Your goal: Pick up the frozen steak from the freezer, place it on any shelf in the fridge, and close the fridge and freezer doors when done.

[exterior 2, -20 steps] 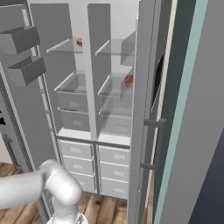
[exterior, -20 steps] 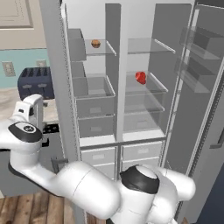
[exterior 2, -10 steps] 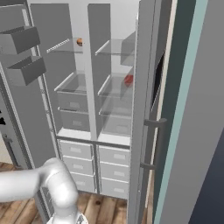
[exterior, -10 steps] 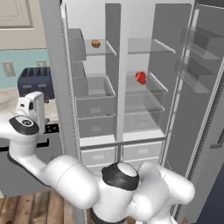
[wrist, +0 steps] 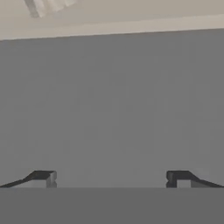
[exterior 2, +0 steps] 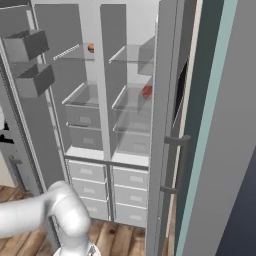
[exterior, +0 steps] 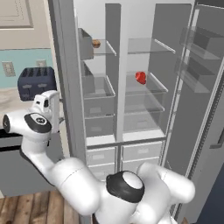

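a white robot arm reaches to the left of a tall grey two-door unit standing wide open in a rendered kitchen. the frozen steak (exterior: 141, 77), a small bright red lump, lies on a clear glass shelf (exterior: 148, 82) in the fridge (exterior: 144, 109), the right-hand compartment in the left base view; in the right base view the steak (exterior 2: 147, 91) peeks out from behind the edge of the open right door (exterior 2: 165, 150). a small brown-orange round item (exterior: 96, 43) sits high up in the freezer (exterior: 98, 96), the left-hand compartment with its boxy grey bins. below both compartments run stacked pale drawers (exterior: 124, 153). the arm's hand is raised beside the open left door (exterior: 70, 87), near a dark toaster (exterior: 36, 82) that rests on the countertop (exterior: 13, 98). in the hand view the jaws (wrist: 111, 178) stand spread wide with nothing between them, facing a flat grey surface close ahead. both doors are open, and the right door carries grey bins (exterior: 203, 48) on its inner side.
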